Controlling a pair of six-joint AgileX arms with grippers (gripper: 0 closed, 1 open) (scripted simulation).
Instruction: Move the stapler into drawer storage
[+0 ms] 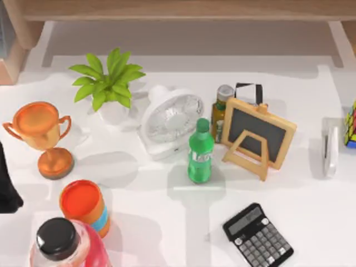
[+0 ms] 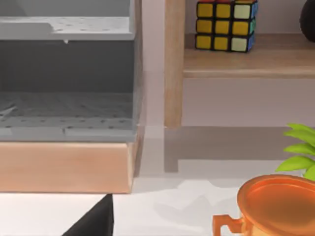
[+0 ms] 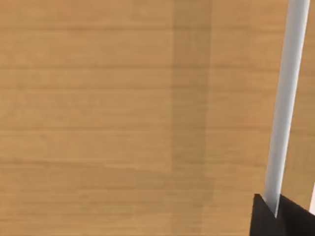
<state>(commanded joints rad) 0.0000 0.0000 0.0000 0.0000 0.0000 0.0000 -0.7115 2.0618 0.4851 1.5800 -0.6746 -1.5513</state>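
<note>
At table's right edge — stapler (image 1: pixel 331 149), flat.

Glossy orange trophy (image 1: pixel 41 133), smooth white plastic stapler (image 1: pixel 331 149), wood-framed matt chalkboard (image 1: pixel 257 135), matt wooden shelf (image 2: pixel 246 61)

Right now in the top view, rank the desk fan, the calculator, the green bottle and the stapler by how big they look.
1. Desk fan, largest.
2. Calculator.
3. Green bottle, though it stands upright towards the camera, so its look is unsure.
4. Stapler, smallest, at the table's right side.
</note>
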